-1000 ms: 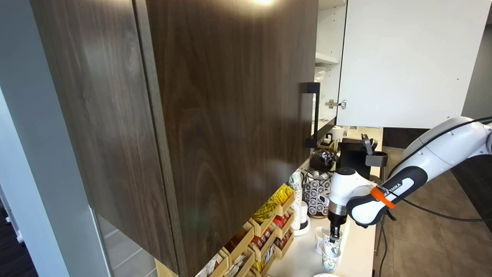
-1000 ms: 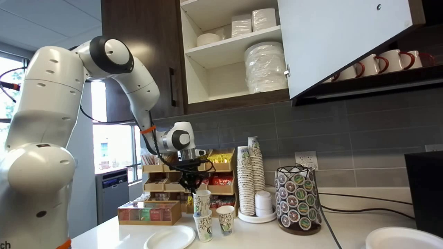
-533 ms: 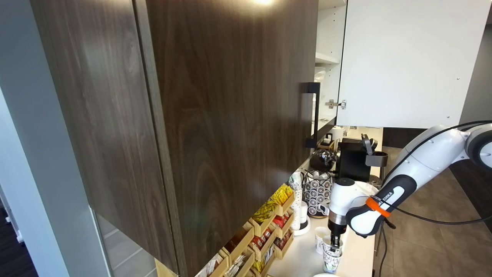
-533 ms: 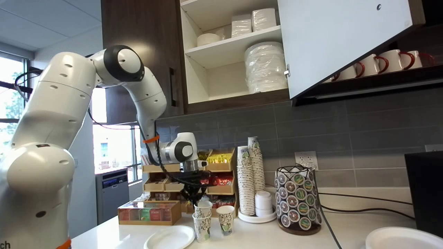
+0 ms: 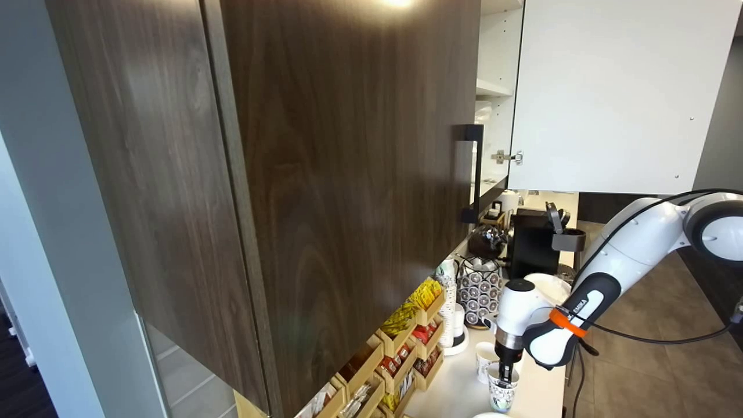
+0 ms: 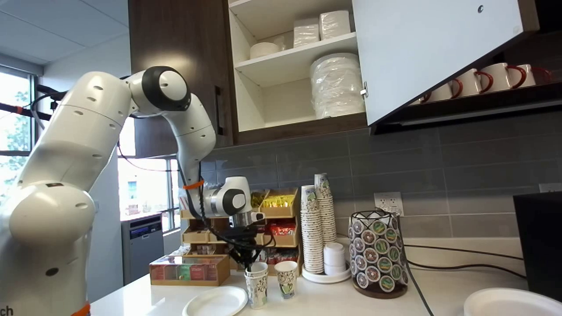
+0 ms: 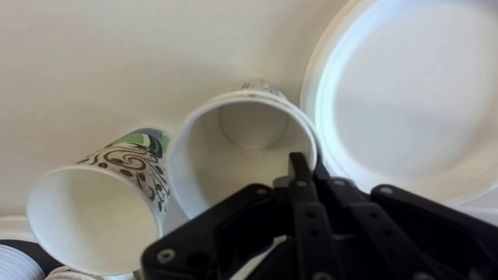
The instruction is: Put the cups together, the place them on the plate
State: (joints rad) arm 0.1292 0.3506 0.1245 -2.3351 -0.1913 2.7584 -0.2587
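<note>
The cups are white paper cups with a dark leaf pattern. Two are nested, their rims close together, standing upright on the counter; the lower cup shows in both exterior views (image 5: pixel 501 399) (image 6: pixel 257 293), and the upper cup fills the wrist view's middle (image 7: pixel 206 155). My gripper (image 7: pixel 309 167) is shut on the upper cup's rim, one finger inside and one outside; it points down in both exterior views (image 5: pixel 505 382) (image 6: pixel 249 267). A separate cup (image 6: pixel 286 281) stands close by, also in the wrist view (image 7: pixel 93 217). The white plate (image 6: pixel 216 302) lies beside the nested cups (image 7: pixel 412 105).
Tall cup stacks (image 6: pixel 311 232) stand behind on a white base, next to a coffee pod holder (image 6: pixel 378 256). A tea box (image 6: pixel 189 271) and a wooden snack rack (image 6: pixel 279 213) stand at the back. An open cabinet door (image 6: pixel 421 48) hangs above. Another white plate (image 6: pixel 511 303) lies at front right.
My gripper has moved down with the held cup, which has sunk from resting high on the lower cup to sitting deep inside it. The separate cup and the plate have not moved.
</note>
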